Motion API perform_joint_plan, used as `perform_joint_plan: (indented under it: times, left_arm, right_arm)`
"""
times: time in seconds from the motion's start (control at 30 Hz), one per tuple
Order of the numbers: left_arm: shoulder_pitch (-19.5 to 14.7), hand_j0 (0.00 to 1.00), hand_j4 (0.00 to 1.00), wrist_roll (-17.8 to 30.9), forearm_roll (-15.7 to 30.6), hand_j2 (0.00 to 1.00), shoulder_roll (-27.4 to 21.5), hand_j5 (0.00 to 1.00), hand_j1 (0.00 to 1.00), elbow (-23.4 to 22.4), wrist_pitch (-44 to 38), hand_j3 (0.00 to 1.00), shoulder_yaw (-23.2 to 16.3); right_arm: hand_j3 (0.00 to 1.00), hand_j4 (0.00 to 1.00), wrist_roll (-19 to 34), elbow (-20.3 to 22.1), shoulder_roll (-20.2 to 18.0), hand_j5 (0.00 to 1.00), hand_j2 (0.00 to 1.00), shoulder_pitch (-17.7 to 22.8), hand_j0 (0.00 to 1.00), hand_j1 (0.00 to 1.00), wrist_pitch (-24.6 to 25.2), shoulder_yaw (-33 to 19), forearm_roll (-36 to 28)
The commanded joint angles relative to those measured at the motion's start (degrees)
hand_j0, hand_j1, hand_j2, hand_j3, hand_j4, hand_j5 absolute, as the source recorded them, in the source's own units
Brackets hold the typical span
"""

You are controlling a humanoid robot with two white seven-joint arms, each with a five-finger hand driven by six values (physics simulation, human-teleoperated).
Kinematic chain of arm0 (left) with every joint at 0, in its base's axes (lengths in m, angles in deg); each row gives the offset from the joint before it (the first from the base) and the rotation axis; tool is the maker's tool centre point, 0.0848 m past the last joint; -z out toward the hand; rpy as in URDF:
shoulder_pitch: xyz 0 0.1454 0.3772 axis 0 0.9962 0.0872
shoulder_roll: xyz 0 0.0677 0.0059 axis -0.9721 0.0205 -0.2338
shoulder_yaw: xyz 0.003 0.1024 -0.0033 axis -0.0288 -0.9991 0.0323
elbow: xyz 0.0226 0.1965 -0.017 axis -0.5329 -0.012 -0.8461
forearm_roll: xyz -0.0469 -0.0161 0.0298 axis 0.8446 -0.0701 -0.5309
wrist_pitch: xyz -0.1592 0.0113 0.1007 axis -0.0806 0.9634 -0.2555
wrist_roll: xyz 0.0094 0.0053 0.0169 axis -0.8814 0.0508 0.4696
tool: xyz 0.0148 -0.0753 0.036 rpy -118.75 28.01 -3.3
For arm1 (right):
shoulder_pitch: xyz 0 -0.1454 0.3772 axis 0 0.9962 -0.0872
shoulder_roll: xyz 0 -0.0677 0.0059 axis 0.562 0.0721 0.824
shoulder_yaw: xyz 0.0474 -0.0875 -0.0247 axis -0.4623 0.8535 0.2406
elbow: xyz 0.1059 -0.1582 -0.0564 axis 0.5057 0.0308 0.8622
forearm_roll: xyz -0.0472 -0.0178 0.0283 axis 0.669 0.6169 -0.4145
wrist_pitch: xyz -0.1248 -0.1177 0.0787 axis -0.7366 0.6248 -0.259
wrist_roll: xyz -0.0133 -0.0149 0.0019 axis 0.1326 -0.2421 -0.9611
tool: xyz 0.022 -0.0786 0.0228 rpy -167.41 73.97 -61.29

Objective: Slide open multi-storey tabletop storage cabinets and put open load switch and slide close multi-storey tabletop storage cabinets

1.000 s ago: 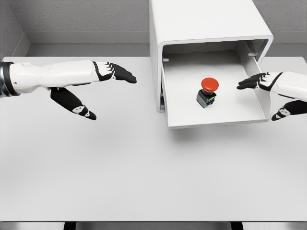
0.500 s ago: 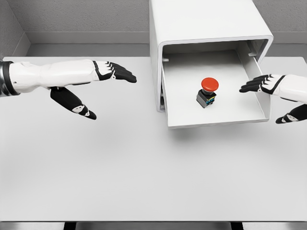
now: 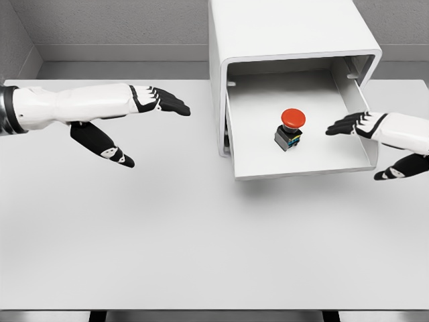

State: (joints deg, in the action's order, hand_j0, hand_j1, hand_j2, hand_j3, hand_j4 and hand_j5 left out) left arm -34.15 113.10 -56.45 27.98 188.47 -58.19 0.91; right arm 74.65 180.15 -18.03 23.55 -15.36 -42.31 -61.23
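Two hands, both spread and holding nothing: left hand (image 3: 144,107) hovers over the table (image 3: 167,228), well apart from the cabinet (image 3: 281,33). Right hand (image 3: 365,127) reaches over the right wall of the pulled-out drawer (image 3: 301,171). Switch (image 3: 290,129), red button up, sits mid-drawer.

Two smooth white arms are showing, each ending in a hand with black fingers: the left hand (image 3: 144,107), the right hand (image 3: 372,134).

Single head view, angled down over table (image 3: 201,255).
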Motion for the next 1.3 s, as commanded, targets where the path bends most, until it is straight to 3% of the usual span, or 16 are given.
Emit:
perform_joint_plan:
  times: [0.0,0.67,1.1,1.27]
  left_arm:
    - [0.00,1.00,1.00,-0.02,0.39,1.00,-0.05,1.00,1.00,0.00,-0.14,1.00,0.04]
    - [0.09,1.00,1.00,-0.02,0.30,1.00,0.04,1.00,1.00,-0.09,-0.14,1.00,-0.05]
    - [0.09,1.00,1.00,-0.02,0.30,1.00,-0.05,1.00,1.00,0.00,-0.14,1.00,-0.05]
    - [0.09,1.00,1.00,-0.02,0.30,1.00,-0.05,1.00,1.00,0.00,-0.14,1.00,-0.05]
  right_arm:
    - [1.00,1.00,-0.08,-0.04,0.75,1.00,1.00,0.09,1.00,1.00,0.10,-0.06,-0.42]
    - [1.00,1.00,0.97,-1.53,5.14,1.00,1.00,-0.35,1.00,1.00,0.10,-0.32,1.42]
    - [1.00,1.00,0.97,-3.82,7.52,1.00,1.00,-1.41,1.00,1.00,0.10,-3.23,3.27]
    - [1.00,1.00,0.97,-7.51,7.69,1.00,1.00,-3.43,1.00,1.00,0.10,-3.23,3.36]
